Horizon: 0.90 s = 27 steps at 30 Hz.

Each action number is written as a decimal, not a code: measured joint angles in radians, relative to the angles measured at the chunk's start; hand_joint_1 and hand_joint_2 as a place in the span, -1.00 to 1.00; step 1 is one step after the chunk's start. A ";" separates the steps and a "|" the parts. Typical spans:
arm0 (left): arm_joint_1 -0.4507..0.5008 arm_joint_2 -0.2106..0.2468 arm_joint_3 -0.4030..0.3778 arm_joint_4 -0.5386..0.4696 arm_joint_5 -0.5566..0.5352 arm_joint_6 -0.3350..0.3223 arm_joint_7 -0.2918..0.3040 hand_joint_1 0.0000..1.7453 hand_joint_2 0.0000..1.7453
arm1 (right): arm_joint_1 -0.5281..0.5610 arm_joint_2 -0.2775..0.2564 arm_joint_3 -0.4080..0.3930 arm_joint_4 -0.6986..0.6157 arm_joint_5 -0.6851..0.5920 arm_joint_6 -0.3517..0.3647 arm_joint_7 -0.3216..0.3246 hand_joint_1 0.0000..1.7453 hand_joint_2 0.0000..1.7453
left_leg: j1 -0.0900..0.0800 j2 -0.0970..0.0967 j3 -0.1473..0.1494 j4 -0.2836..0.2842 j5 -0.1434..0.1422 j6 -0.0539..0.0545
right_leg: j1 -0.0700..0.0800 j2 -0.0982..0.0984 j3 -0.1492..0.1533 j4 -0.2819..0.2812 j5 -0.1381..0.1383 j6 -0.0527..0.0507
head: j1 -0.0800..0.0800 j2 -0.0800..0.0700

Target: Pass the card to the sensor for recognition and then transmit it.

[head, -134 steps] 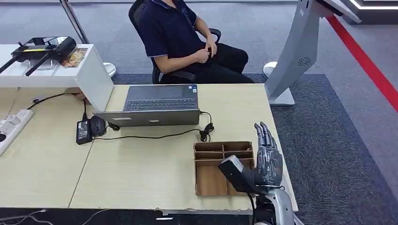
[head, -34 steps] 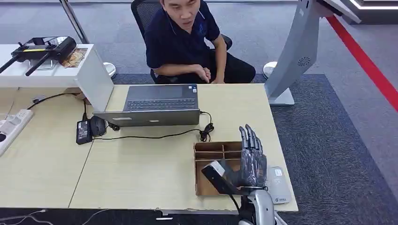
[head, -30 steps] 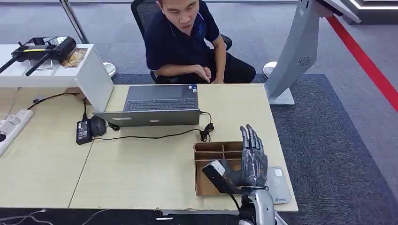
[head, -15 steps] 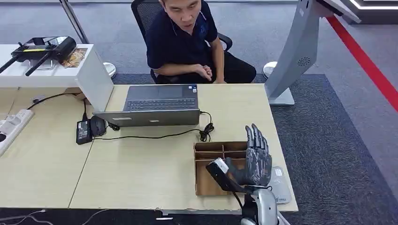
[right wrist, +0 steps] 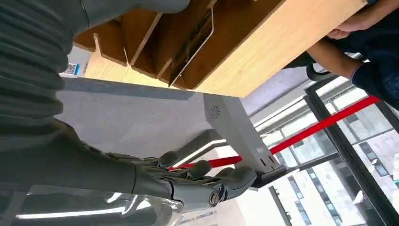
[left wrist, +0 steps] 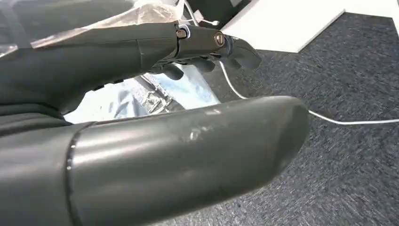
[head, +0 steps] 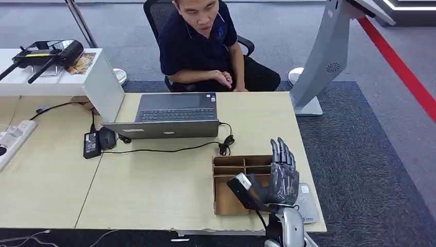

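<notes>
A thin, pale-edged card (right wrist: pixel 196 43) leans on edge inside a slot of the brown wooden divided tray (head: pixel 230 163). It is probably light, stiff and slick, so its free upper edge is the best place to pinch it. The right hand (head: pixel 282 180) hovers above the tray with straight fingers, holding nothing. The left hand (left wrist: pixel 179 155) is also spread and empty.

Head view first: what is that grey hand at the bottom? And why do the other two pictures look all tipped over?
That is a robot's right hand. The big picture comes from a camera high on the robot, looking down at a desk. The hand is open and holds nothing, over a wooden tray with compartments. A flat grey sensor lies beside the tray. Further back is a laptop, with a person sitting behind it. The tipped pictures come from cameras at the wrists, so they turn with the arms. One shows the left hand, empty, above dark carpet.
</notes>
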State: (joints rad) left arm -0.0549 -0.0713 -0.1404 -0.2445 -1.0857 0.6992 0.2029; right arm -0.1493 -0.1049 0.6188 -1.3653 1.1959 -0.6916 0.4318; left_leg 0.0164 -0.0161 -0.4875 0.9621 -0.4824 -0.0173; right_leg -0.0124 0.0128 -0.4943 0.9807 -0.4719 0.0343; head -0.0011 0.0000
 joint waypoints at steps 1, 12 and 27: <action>0.000 0.000 -0.002 0.000 0.000 0.000 0.000 -1.00 -1.00 | 0.000 0.000 0.000 0.003 0.000 0.000 0.000 -1.00 1.00 | 0.000 0.000 0.000 0.000 0.000 0.000 | 0.000 0.000 0.000 0.000 0.000 0.000 | 0.000 0.000; 0.000 0.000 -0.007 0.000 0.001 0.000 0.003 -1.00 -1.00 | 0.000 -0.001 -0.002 0.029 -0.004 0.000 0.000 -1.00 1.00 | 0.000 0.000 0.000 0.000 0.000 0.000 | 0.000 0.000 0.000 0.000 0.000 0.000 | 0.000 0.000; 0.000 0.000 -0.012 0.000 0.001 0.000 0.004 -1.00 -1.00 | 0.006 0.015 -0.050 0.033 0.024 0.000 -0.043 -1.00 1.00 | 0.000 0.000 0.000 0.000 0.000 0.000 | 0.000 0.000 0.000 0.000 0.000 0.000 | 0.000 0.000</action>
State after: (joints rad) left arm -0.0548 -0.0710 -0.1526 -0.2442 -1.0845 0.6992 0.2071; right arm -0.1435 -0.0900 0.5692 -1.3325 1.2199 -0.6916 0.3891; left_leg 0.0164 -0.0161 -0.4875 0.9621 -0.4824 -0.0173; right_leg -0.0124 0.0128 -0.4943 0.9806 -0.4719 0.0343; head -0.0011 0.0000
